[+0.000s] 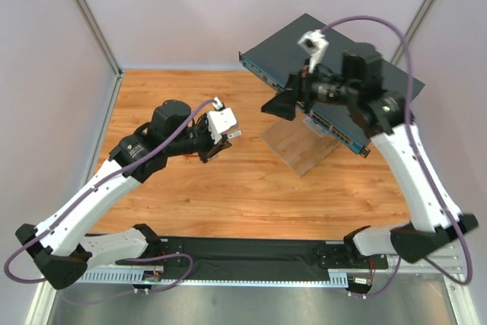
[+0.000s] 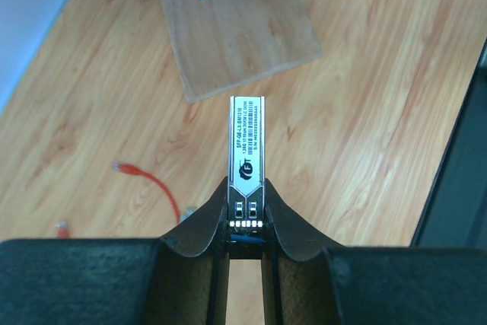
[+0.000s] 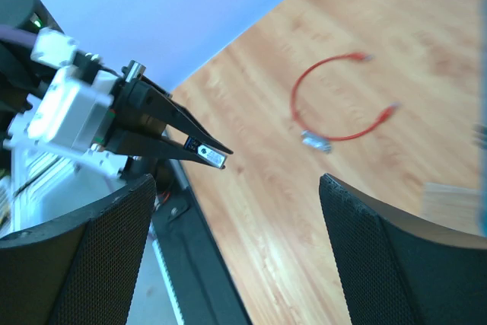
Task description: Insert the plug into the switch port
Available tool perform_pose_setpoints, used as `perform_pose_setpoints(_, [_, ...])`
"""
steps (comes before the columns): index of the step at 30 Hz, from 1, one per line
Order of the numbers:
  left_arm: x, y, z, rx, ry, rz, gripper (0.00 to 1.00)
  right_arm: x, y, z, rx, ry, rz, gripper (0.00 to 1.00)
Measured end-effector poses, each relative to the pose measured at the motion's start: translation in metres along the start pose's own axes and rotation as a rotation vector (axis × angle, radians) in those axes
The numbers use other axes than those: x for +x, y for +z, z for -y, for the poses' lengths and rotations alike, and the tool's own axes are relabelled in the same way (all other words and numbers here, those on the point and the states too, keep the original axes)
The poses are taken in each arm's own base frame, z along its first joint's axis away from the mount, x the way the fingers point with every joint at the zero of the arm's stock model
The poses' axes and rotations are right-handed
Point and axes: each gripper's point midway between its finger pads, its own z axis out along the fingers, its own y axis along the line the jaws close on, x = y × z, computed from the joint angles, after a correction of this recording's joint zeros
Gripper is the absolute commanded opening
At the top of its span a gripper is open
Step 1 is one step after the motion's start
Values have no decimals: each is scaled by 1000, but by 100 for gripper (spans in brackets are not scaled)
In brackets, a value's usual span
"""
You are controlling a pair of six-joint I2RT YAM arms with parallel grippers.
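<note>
Left hand [image 2: 247, 192] is clenched on a grey SFP module [image 2: 246, 135]; the right hand [image 3: 236, 180] gapes empty. The plug [image 3: 388, 110] lies on the tabletop [image 3: 426, 28], well apart from the switch port [image 1: 329, 118]. Gripping it squarely, red cable [image 3: 294, 100] trailing behind, should ease alignment.

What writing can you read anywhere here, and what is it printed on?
"SFP-GE-LX-SM1310", as best I can read it: top label line on the metal module gripped by the left gripper.
Finer lines beneath it: too small to read.
Markings on the switch box front: too small to read.
</note>
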Motion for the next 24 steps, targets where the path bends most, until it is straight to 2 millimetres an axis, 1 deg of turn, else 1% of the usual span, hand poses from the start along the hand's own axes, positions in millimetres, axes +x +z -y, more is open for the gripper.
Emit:
perform_pose_setpoints(1, [-6, 4, -2, -13, -39, -1, 0, -8, -15, -1, 33, -11, 47, 90])
perform_pose_setpoints(3, [-18, 14, -8, -44, -102, -8, 0, -24, -56, 1, 124, -13, 165, 90])
perform_pose_setpoints(5, [-29, 24, -12, -66, -143, -9, 0, -35, -92, 9, 219, -3, 264, 90])
perform_pose_setpoints(6, [-34, 31, -15, -79, -163, -12, 0, -38, -111, 17, 280, 11, 311, 91])
perform_pose_setpoints(8, [-41, 43, -21, -105, -193, -20, 0, -41, -141, 28, 378, 37, 380, 91])
perform_pose_setpoints(10, [-44, 56, -30, -134, -216, -30, 0, -37, -165, 38, 456, 67, 417, 93])
perform_pose_setpoints(11, [-44, 62, -33, -143, -223, -35, 0, -32, -172, 41, 479, 89, 421, 94])
perform_pose_setpoints(13, [-44, 74, -40, -158, -232, -53, 0, -19, -190, 54, 545, 150, 433, 96])
perform_pose_setpoints(16, [-47, 91, -46, -161, -240, -66, 0, 9, -211, 75, 610, 289, 427, 96])
perform_pose_setpoints(19, [-53, 107, -53, -164, -249, -70, 0, 32, -222, 91, 634, 413, 417, 97])
perform_pose_setpoints(21, [-56, 120, -57, -166, -259, -73, 0, 44, -228, 101, 644, 490, 419, 97])
perform_pose_setpoints(24, [-53, 134, -60, -169, -276, -91, 0, 56, -239, 113, 653, 586, 438, 97])
